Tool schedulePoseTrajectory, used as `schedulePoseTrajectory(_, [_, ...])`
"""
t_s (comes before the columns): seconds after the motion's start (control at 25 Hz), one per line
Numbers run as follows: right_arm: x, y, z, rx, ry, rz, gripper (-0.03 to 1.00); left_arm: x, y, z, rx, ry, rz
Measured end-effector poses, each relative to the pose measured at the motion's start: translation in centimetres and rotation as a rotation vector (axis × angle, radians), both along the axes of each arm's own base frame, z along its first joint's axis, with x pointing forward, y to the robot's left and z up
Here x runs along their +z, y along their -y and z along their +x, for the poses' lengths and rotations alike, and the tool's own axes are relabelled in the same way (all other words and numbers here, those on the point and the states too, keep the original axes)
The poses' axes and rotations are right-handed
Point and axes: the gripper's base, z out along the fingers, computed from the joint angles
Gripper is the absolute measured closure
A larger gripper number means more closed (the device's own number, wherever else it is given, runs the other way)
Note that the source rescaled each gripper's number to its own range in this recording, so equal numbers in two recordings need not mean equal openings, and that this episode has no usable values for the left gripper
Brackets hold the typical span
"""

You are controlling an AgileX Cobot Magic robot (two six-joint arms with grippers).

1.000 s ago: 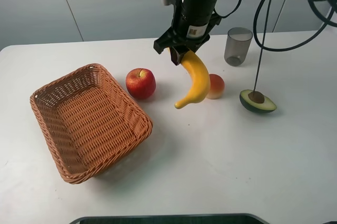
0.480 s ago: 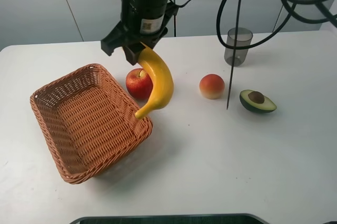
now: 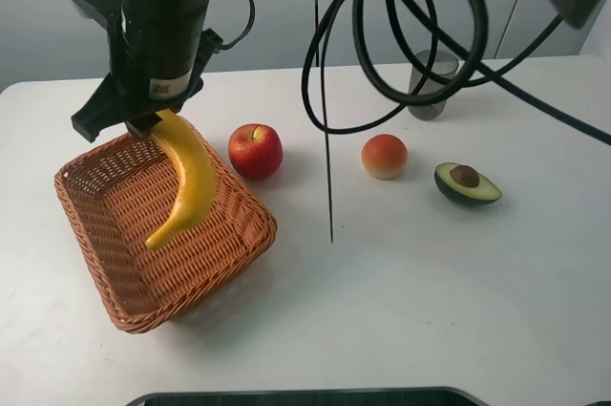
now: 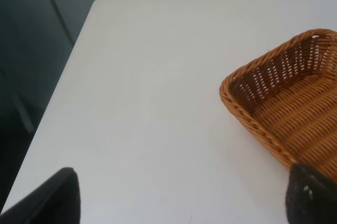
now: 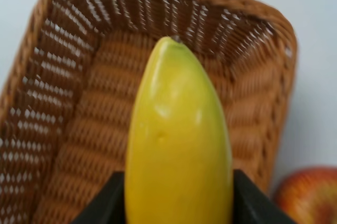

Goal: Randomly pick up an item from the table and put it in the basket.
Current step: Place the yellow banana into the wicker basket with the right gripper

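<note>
Taking the high view as a clock face with 12 o'clock at the far edge, the right tool (image 3: 145,125) reaches across to the 9 o'clock side of the table (image 3: 430,301). It is clamped on the upper end of the banana (image 3: 183,181). The fruit hangs steeply, its free tip pointing down toward 7 o'clock over the inside of the basket (image 3: 250,234). Whether that tip touches the weave cannot be told.

In the right wrist view the banana (image 5: 176,139) fills the middle, held between two dark fingers (image 5: 102,205). The basket (image 5: 68,103) spreads beneath it, showing its woven floor and sloping walls around the fruit. A sliver of the apple (image 5: 305,197) shows outside the rim.

On the table, the apple (image 3: 255,151) stands just beside the basket at its 2 o'clock. The peach (image 3: 384,156) lies at about 3 o'clock from the apple. The avocado half (image 3: 467,182) lies cut side up at 4 o'clock from the peach. The cup (image 3: 431,83) stands upright toward 1 o'clock, partly behind dark cables; what it holds cannot be told.

The left tool (image 4: 181,200) is spread wide with nothing between its fingertips (image 4: 58,197). It sits above bare table (image 4: 142,92), with one corner of the basket (image 4: 247,97) in its view.
</note>
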Motion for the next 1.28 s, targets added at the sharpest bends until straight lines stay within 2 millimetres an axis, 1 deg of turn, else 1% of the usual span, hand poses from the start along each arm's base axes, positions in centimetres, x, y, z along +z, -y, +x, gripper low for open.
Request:
schedulePoseTrajectory(0.2, [-1.6, -0.9, 0.0, 0.009, 0.009, 0.01, 0.94, 0.0, 0.0, 0.0, 0.0, 0.0, 0.0])
schedulePoseTrajectory(0.4, [-4.5, -1.2, 0.2, 0.012, -0.014, -0.037, 0.94, 0.0, 0.0, 0.0, 0.0, 0.0, 0.0])
schedulePoseTrajectory(0.52, [-5.7, -1.3, 0.3, 0.015, -0.021, -0.063, 0.94, 0.0, 0.0, 0.0, 0.0, 0.0, 0.0])
schedulePoseTrajectory(0.64, [-6.0, -1.3, 0.3, 0.015, -0.024, -0.07, 0.94, 0.0, 0.0, 0.0, 0.0, 0.0, 0.0])
schedulePoseTrajectory(0.88, [-6.0, -1.3, 0.3, 0.015, -0.024, -0.07, 0.93, 0.0, 0.0, 0.0, 0.0, 0.0, 0.0])
schedulePoseTrajectory(0.92, [-6.0, -1.3, 0.3, 0.015, -0.024, -0.07, 0.88, 0.0, 0.0, 0.0, 0.0, 0.0, 0.0])
schedulePoseTrajectory(0.96, [-6.1, -1.3, 0.3, 0.015, -0.026, -0.073, 0.75, 0.0, 0.0, 0.0, 0.0, 0.0, 0.0])
schedulePoseTrajectory(1.0, [-6.1, -1.3, 0.3, 0.016, -0.025, -0.075, 0.59, 0.0, 0.0, 0.0, 0.0, 0.0, 0.0])
schedulePoseTrajectory(1.08, [-6.1, -1.3, 0.3, 0.016, -0.025, -0.075, 0.3, 0.0, 0.0, 0.0, 0.0, 0.0, 0.0])
schedulePoseTrajectory(1.12, [-6.1, -1.3, 0.3, 0.016, -0.026, -0.077, 0.18, 0.0, 0.0, 0.0, 0.0, 0.0, 0.0])
schedulePoseTrajectory(1.16, [-6.1, -1.2, 0.3, 0.016, -0.03, -0.079, 0.07, 0.0, 0.0, 0.0, 0.0, 0.0, 0.0])
schedulePoseTrajectory(1.2, [-6.1, -1.2, 0.2, 0.014, -0.036, -0.081, 0.02, 0.0, 0.0, 0.0, 0.0, 0.0, 0.0])
schedulePoseTrajectory(1.28, [-5.8, -1.2, 0.1, 0.009, -0.051, -0.071, -0.02, 0.0, 0.0, 0.0, 0.0, 0.0, 0.0])
